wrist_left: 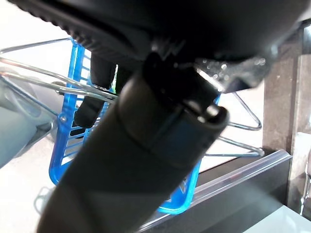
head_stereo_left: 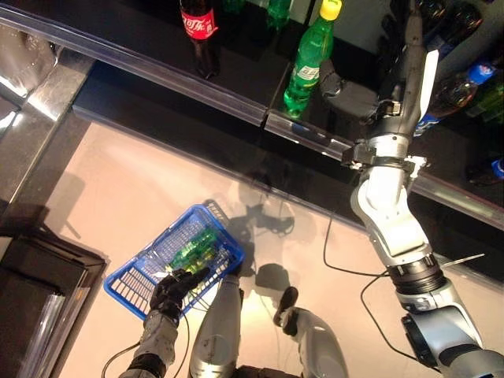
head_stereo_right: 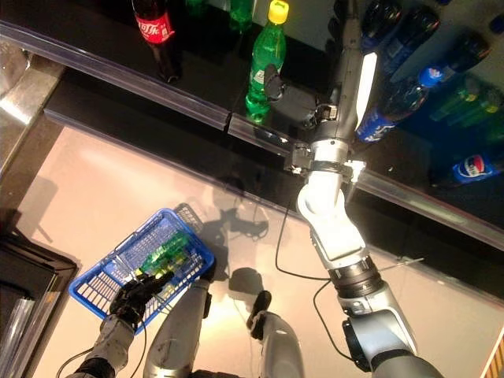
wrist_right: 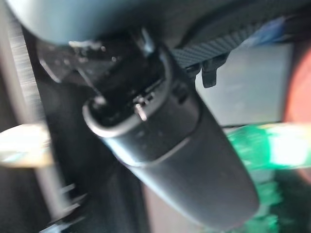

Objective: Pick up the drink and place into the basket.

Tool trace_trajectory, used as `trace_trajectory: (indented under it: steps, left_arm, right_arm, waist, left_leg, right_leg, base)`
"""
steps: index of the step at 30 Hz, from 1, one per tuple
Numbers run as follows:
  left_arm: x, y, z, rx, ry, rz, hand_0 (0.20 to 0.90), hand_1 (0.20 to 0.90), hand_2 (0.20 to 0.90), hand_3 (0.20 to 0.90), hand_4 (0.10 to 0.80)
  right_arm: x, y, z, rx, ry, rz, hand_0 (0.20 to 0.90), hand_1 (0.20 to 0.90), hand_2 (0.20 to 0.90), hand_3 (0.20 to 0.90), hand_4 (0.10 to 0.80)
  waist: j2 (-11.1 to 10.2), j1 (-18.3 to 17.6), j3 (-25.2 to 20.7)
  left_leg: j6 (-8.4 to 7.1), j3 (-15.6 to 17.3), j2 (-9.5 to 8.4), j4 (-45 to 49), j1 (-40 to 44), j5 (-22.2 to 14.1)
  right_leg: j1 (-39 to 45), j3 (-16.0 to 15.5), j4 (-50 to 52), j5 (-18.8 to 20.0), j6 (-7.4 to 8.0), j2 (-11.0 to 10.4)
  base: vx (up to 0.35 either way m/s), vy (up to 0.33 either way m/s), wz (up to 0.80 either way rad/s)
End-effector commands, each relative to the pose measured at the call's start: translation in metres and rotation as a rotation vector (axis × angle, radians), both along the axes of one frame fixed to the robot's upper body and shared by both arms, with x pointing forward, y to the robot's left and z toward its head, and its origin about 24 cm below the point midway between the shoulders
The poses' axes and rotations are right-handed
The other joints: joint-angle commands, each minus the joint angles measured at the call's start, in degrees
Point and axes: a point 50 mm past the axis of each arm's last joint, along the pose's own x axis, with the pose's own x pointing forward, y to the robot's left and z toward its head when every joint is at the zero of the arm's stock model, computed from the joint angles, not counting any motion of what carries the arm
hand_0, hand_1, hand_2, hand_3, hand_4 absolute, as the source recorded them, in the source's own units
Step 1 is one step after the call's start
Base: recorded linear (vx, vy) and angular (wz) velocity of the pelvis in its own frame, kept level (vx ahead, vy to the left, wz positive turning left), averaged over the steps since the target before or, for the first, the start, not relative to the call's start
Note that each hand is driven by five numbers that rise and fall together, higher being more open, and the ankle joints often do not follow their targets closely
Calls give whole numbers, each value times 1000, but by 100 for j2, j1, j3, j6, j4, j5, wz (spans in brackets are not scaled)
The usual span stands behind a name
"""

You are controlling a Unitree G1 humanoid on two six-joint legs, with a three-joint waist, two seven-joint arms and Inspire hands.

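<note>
One green bottle (head_stereo_left: 309,61) stands just beside the right hand (head_stereo_left: 346,94), whose fingers' state is unclear.

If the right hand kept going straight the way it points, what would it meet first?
Most likely the green bottle on the shelf: the right hand sits just beside it, reaching toward it. Depth is unclear.

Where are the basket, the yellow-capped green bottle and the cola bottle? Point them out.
basket (head_stereo_left: 120,280): left eye view, blue rim at its near corner.
green bottle (head_stereo_left: 309,67): left eye view, its label.
cola bottle (head_stereo_left: 198,24): left eye view, its red label.
</note>
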Motion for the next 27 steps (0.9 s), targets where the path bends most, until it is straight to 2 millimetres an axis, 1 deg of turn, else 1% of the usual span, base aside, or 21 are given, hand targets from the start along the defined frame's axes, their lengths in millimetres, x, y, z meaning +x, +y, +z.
trace_trajectory:
  steps: [1, 3, 4, 7, 9, 11, 19, 25, 27]
  left_arm:
    - [-19, -3, -3, 41, -35, -81, 300, 300, 300, 200, 100]
    - [-15, -5, -1, 39, -51, -84, 300, 300, 300, 200, 100]
    - [-11, -6, 2, 33, -68, -80, 300, 300, 300, 200, 100]
    - [-4, -10, 7, 24, -95, -70, 300, 300, 300, 200, 100]
    - [-2, -13, 9, 18, -110, -62, 300, 300, 300, 200, 100]
    - [0, -14, 11, 13, -121, -56, 300, 300, 300, 200, 100]
    - [9, -19, 17, -4, -152, -54, 300, 300, 300, 200, 100]
    - [12, -19, 20, -9, -166, -61, 300, 300, 300, 200, 100]
    - [11, -17, 21, -8, -164, -55, 300, 300, 300, 200, 100]
  right_arm:
    - [-17, -8, 60, 127, -285, -92, 900, 900, 900, 900, 800]
    - [-15, -9, 64, 166, -297, -136, 900, 900, 900, 900, 800]
    - [-15, -11, 70, 206, -317, -171, 900, 900, 900, 900, 800]
    - [-19, -12, 79, 256, -359, -212, 900, 900, 900, 900, 800]
    - [-21, -11, 85, 285, -377, -202, 900, 900, 900, 900, 800]
    - [-22, -10, 88, 275, -387, -201, 900, 900, 900, 900, 800]
    - [-19, -4, 110, 256, -390, -133, 900, 900, 900, 900, 800]
    - [-13, 1, 131, 260, -372, -37, 900, 900, 900, 900, 800]
    - [-11, 6, 137, 254, -344, 28, 900, 900, 900, 900, 800]
  waist:
    - [223, 90, -82]
    - [252, 97, -82]
    - [282, 102, -82]
    - [303, 81, -82]
    - [317, 63, -82]
    - [326, 51, -82]
    - [358, 42, -82]
    - [378, 87, -82]
    - [380, 109, -82]
  left_leg:
    - [-145, -255, 49, 713, -463, -131]
    - [-121, -260, 30, 730, -615, -138]
    - [-97, -265, 12, 708, -742, -127]
    - [-65, -248, -5, 647, -923, -113]
    - [-46, -241, -19, 600, -1022, -97]
    - [-33, -236, -29, 585, -1088, -90]
    - [19, -202, -80, 602, -1390, -100]
    - [72, -158, -123, 606, -1613, -86]
    - [90, -164, -152, 607, -1690, -78]
  right_leg:
    - [95, -177, -144, 631, -162, -240]
    - [-100, -175, -108, 647, -147, -251]
    - [-278, -162, -95, 671, -131, -251]
    - [-555, -131, -105, 717, -99, -244]
    - [-734, -93, -92, 748, -77, -231]
    - [-854, -62, -68, 760, -70, -228]
    - [-1367, 20, 104, 776, -72, -202]
    - [-1735, 28, 292, 786, -53, -217]
    - [-1861, 30, 373, 793, -40, -227]
  base:
    - [-36, 57, 6]
    - [-39, 50, 4]
    - [-48, 49, 2]
    - [-41, 43, -1]
    - [-8, 20, -1]
    - [-7, 37, -3]
    - [1, 29, -7]
    - [5, 44, -5]
    - [24, 58, 1]
